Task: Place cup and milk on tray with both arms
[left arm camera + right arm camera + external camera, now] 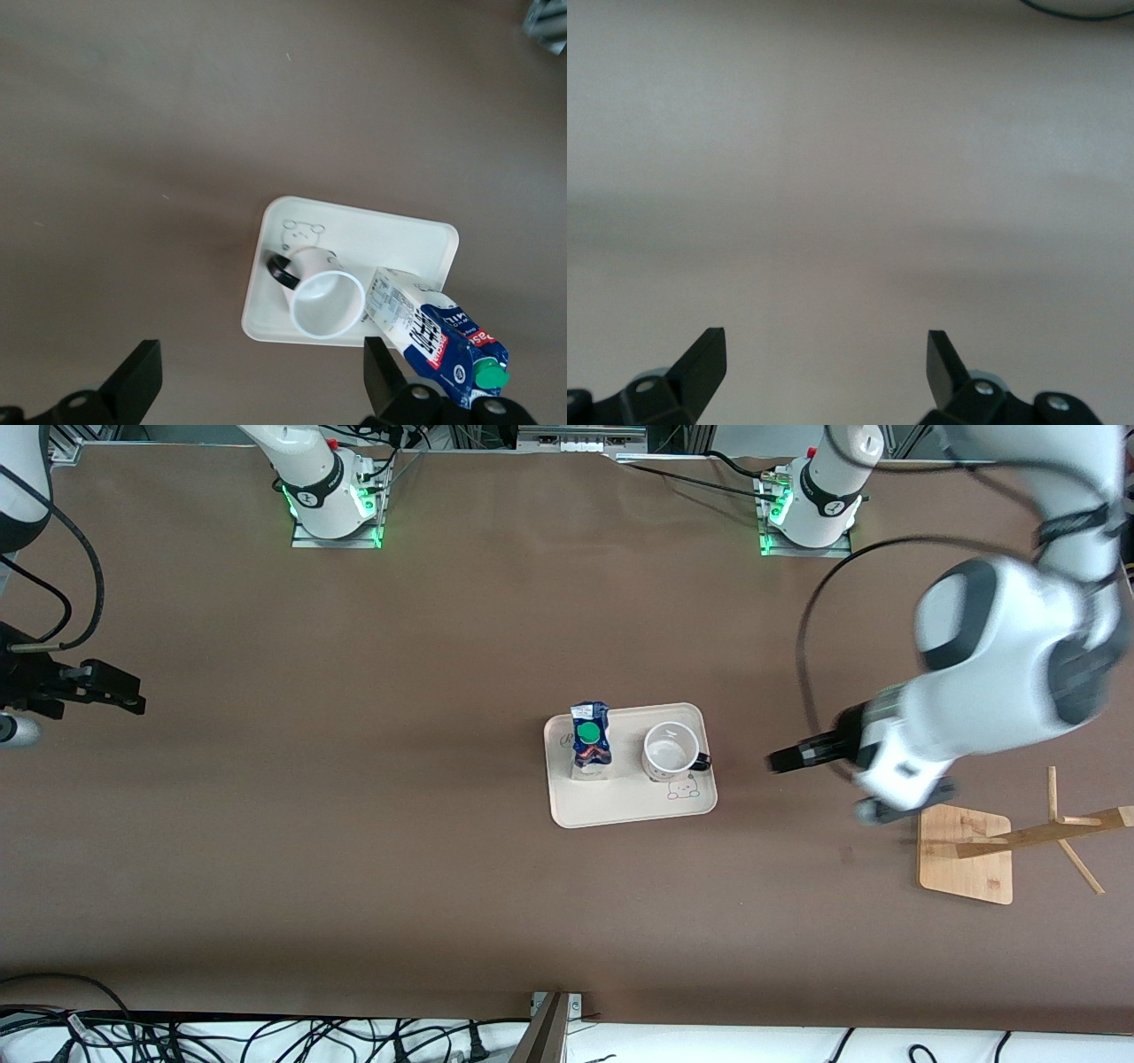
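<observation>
The cream tray lies at the middle of the table. The milk carton with its green cap stands upright on the tray, at the end toward the right arm. The white cup stands upright beside it on the tray, its black handle toward the left arm's end. My left gripper is open and empty, over bare table off the tray's end by the cup. Its wrist view shows the tray, cup and carton ahead of its fingers. My right gripper is open and empty, over bare table at the right arm's end.
A wooden stand with a flat base and slanted pegs sits near the left arm's end, close under the left arm's wrist. Brown table fills the right wrist view. Cables lie along the table edge nearest the camera.
</observation>
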Controlling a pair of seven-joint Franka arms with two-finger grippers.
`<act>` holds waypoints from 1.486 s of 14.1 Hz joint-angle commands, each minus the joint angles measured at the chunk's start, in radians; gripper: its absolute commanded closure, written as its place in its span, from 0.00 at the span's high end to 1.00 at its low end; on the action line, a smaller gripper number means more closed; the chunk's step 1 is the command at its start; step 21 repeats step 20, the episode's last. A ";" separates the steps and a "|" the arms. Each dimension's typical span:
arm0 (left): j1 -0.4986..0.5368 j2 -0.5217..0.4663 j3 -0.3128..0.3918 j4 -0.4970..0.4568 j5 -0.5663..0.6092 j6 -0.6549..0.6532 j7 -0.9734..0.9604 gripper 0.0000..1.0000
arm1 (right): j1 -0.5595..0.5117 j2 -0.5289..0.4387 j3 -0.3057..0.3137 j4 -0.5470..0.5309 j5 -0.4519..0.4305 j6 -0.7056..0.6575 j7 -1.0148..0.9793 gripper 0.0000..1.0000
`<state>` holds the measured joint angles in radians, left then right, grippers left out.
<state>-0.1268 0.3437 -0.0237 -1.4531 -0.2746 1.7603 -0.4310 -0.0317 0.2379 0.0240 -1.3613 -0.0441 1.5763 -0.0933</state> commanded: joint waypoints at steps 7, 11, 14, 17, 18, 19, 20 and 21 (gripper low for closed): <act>0.013 -0.255 0.105 -0.148 0.253 -0.081 0.250 1.00 | -0.011 -0.094 0.016 -0.126 -0.005 0.021 -0.016 1.00; 0.018 -0.255 0.103 -0.147 0.255 -0.085 0.247 1.00 | -0.013 -0.108 0.014 -0.144 -0.006 0.013 -0.013 1.00; 0.019 -0.258 0.103 -0.147 0.253 -0.102 0.248 1.00 | -0.010 -0.088 0.013 -0.102 -0.019 -0.002 -0.023 1.00; 0.019 -0.262 0.100 -0.147 0.253 -0.102 0.242 1.00 | -0.011 -0.088 0.011 -0.096 -0.019 -0.015 -0.025 1.00; 0.019 -0.262 0.100 -0.147 0.253 -0.105 0.242 1.00 | -0.014 -0.088 0.008 -0.096 -0.017 -0.015 -0.026 1.00; 0.019 -0.262 0.103 -0.145 0.253 -0.107 0.245 1.00 | -0.016 -0.088 0.004 -0.096 -0.019 -0.018 -0.026 1.00; 0.019 -0.262 0.103 -0.144 0.253 -0.104 0.250 1.00 | -0.017 -0.088 0.002 -0.097 -0.019 -0.021 -0.026 1.00; 0.019 -0.262 0.103 -0.144 0.253 -0.104 0.250 1.00 | -0.017 -0.088 0.002 -0.097 -0.019 -0.021 -0.026 1.00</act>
